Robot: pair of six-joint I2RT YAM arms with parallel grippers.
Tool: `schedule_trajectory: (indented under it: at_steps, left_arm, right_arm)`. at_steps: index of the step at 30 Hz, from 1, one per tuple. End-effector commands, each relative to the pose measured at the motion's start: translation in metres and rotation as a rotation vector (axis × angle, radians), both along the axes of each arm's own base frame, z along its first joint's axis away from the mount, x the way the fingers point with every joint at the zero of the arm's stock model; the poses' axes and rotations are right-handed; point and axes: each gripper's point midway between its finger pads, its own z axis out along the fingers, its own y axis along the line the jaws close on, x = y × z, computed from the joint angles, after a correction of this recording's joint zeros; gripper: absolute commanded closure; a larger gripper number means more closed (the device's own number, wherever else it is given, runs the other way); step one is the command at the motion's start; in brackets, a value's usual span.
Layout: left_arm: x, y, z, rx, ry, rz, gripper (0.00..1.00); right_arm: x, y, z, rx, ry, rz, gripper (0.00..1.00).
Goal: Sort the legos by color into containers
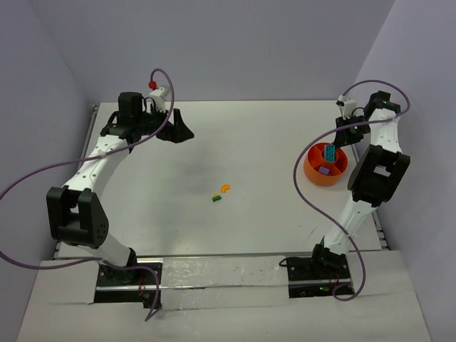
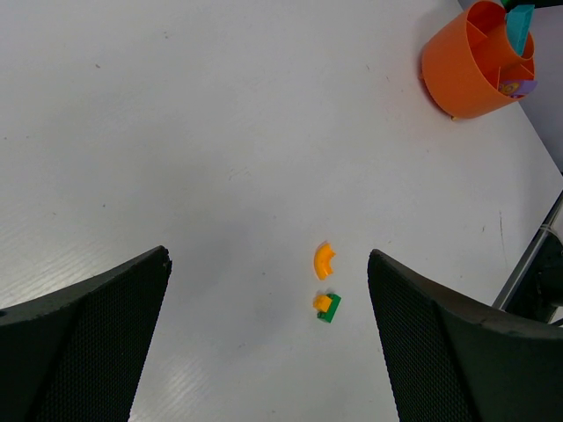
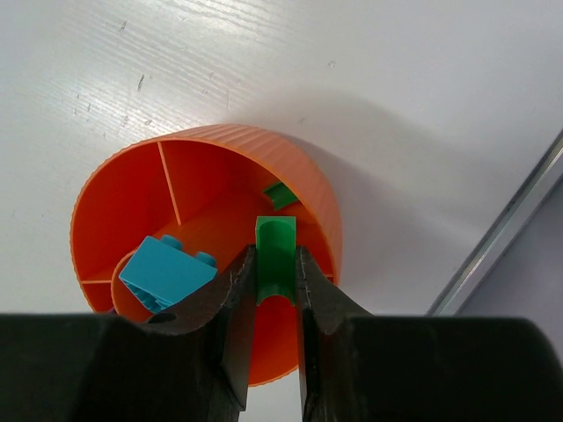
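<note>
Risk of a misfile on release. Right tool [image 3: 274, 260] clamped narrowly on a green brick [image 3: 275, 246], low centre of the right wrist view, over the orange divided bowl [image 3: 312, 189] near its right rim. Could fall outside the rim, or land with the teal brick [image 3: 167, 272] instead of by the green piece [image 3: 280, 195] inside. Left tool [image 2: 268, 264] spread wide, holding nothing, upper left of the top view. Curved orange brick [image 2: 324, 260] and green-and-orange brick [image 2: 327, 306] loose on the tabletop [image 2: 176, 132], mid-frame.
</note>
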Motion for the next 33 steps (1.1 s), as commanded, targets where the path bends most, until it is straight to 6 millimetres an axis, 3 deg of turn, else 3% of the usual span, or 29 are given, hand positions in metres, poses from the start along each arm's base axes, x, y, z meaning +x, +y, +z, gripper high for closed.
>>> schedule_trajectory:
  at_steps: [1, 12, 18, 25, 28, 30, 32, 33]
  left_arm:
    - [0.007, -0.004, 0.019, -0.002, -0.058, -0.012, 0.01]
    - [0.008, -0.004, 0.017, -0.001, -0.055, -0.01, 0.01]
    - [0.007, -0.004, 0.018, -0.002, -0.055, -0.01, 0.01]
    - [0.009, -0.003, 0.019, -0.003, -0.06, 0.004, 0.01]
    - [0.009, -0.002, 0.021, -0.003, -0.064, 0.016, 0.01]
    - [0.011, -0.001, 0.024, -0.002, -0.074, 0.031, 0.01]
    - [0.014, 0.003, 0.025, -0.001, -0.078, 0.061, 0.01]
    - [0.015, 0.006, 0.027, -0.005, -0.081, 0.075, 0.01]
  right_arm:
    - [0.008, 0.003, 0.011, 0.004, -0.027, 0.02, 0.73]
    - [0.007, 0.009, 0.019, 0.014, -0.038, 0.023, 0.62]
    - [0.013, 0.008, 0.033, 0.005, -0.086, 0.003, 0.62]
    - [0.037, 0.013, 0.116, 0.013, -0.303, -0.089, 0.62]
    - [0.043, 0.023, 0.157, 0.009, -0.41, -0.13, 0.59]
    - [0.045, 0.046, 0.173, 0.016, -0.451, -0.13, 0.54]
    - [0.039, 0.071, 0.176, 0.008, -0.453, -0.099, 0.48]
    - [0.036, 0.095, 0.181, 0.006, -0.469, -0.055, 0.43]
